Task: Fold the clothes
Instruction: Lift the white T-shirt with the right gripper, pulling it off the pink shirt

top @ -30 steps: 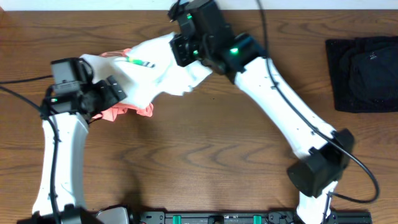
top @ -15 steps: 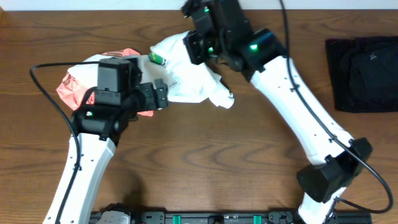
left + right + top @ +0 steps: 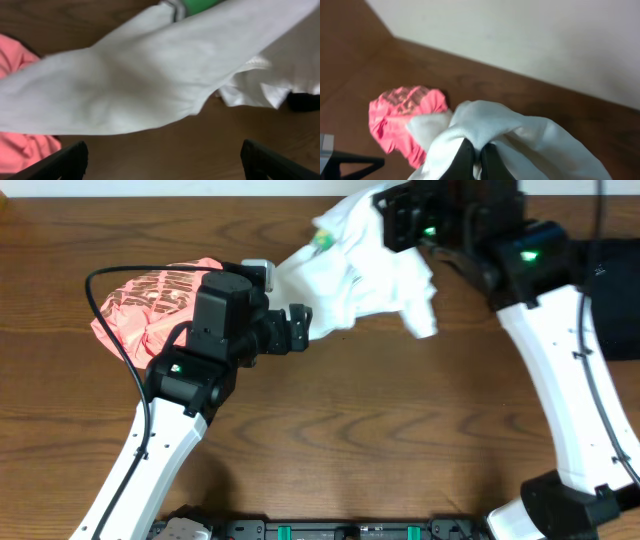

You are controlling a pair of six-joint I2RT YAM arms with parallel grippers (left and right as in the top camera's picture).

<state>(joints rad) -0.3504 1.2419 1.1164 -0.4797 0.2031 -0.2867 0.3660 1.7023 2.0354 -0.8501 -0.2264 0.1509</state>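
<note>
The white T-shirt (image 3: 365, 275) hangs bunched at the back of the table, lifted off the wood. My right gripper (image 3: 393, 222) is shut on a fold of it, and in the right wrist view its black fingers (image 3: 465, 159) pinch the white T-shirt (image 3: 530, 135). The coral-pink shirt (image 3: 140, 305) with pale lettering lies crumpled at the left, also visible as the pink shirt (image 3: 402, 112). My left gripper (image 3: 303, 327) stands open just beside the T-shirt's lower left corner, with nothing between its fingers. In its own view the white T-shirt (image 3: 150, 85) stretches above bare wood.
A black folded garment (image 3: 612, 285) lies at the far right, partly behind my right arm. A pale wall (image 3: 530, 40) runs behind the table's back edge. Bare wood (image 3: 360, 430) fills the middle and front.
My right gripper has carried the white T-shirt to the right and off the pink shirt. The left arm has followed rightward, and the pink shirt now lies uncovered.
</note>
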